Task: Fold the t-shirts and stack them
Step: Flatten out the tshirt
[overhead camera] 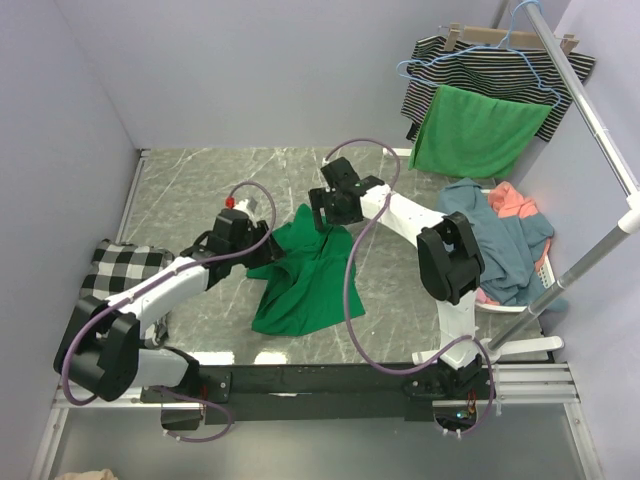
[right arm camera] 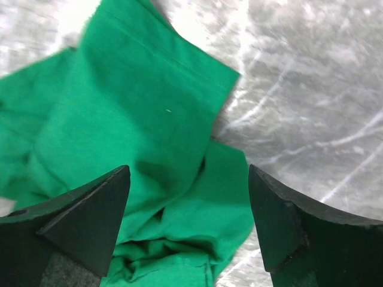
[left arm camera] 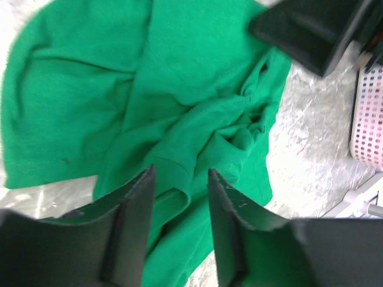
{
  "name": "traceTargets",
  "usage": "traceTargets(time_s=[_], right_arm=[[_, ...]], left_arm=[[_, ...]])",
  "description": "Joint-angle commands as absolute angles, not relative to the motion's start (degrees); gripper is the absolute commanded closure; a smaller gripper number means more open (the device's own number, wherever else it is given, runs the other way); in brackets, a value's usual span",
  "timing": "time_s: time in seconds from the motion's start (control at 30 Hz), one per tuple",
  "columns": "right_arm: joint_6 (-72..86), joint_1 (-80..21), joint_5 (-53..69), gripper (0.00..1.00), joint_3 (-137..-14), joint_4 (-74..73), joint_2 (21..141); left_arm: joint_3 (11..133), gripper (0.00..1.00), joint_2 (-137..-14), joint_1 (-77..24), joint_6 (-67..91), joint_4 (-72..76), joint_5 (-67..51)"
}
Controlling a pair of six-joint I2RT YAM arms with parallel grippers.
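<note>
Nearest, left claw [left arm camera: 181, 174] half-parted, jaws astride a bunched fold of the green t-shirt [overhead camera: 300, 290] just beneath (no pinch seen); farther, right claw [right arm camera: 188, 173] released wide over its far corner, long axis running nearward from there.

At the middle of the table [overhead camera: 200, 180], a t-shirt [overhead camera: 300, 285], with the left gripper [overhead camera: 262, 240] above its left edge and the right gripper [overhead camera: 327, 220] above its far end. Right of it, more t-shirts [overhead camera: 500, 240] piled in a basket [overhead camera: 545, 270]; behind those, garments [overhead camera: 480, 130] hung on a rack [overhead camera: 590, 110]; far left, a cloth [overhead camera: 125, 265].
</note>
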State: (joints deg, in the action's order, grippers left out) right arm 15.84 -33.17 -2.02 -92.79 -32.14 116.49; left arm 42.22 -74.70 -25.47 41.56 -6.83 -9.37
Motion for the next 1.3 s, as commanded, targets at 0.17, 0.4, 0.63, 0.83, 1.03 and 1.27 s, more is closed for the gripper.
traceTargets(time_s=[0.17, 0.4, 0.63, 0.83, 1.03, 1.27], right_arm=[[16.35, -32.26, 9.75, 0.21, -98.43, -30.75, 119.44], [15.29, -32.17, 11.25, 0.28, -100.02, -31.55, 120.50], [14.50, -32.08, 11.87, 1.00, -98.36, -31.56, 120.77], [14.85, -31.73, 8.62, 1.00, -89.41, -27.34, 113.48], [15.47, -31.46, 5.19, 1.00, -77.79, -23.74, 98.98], [18.01, -31.55, 0.18, 1.00, -70.84, -23.99, 80.02]], left_arm=[[39.73, 0.45, -79.88, -29.26, 45.70, -0.88, -8.62], [38.59, 0.27, -84.81, -30.50, 47.20, 2.28, -7.82], [39.02, 0.97, -87.89, -30.85, 47.37, 5.19, -9.23], [47.36, 0.99, -88.51, -30.76, 42.73, -4.45, -2.40], [57.38, 0.99, -80.70, -28.75, 37.54, -15.98, 6.76], [63.54, 0.99, -72.17, -24.00, 34.63, -20.04, 4.14]])
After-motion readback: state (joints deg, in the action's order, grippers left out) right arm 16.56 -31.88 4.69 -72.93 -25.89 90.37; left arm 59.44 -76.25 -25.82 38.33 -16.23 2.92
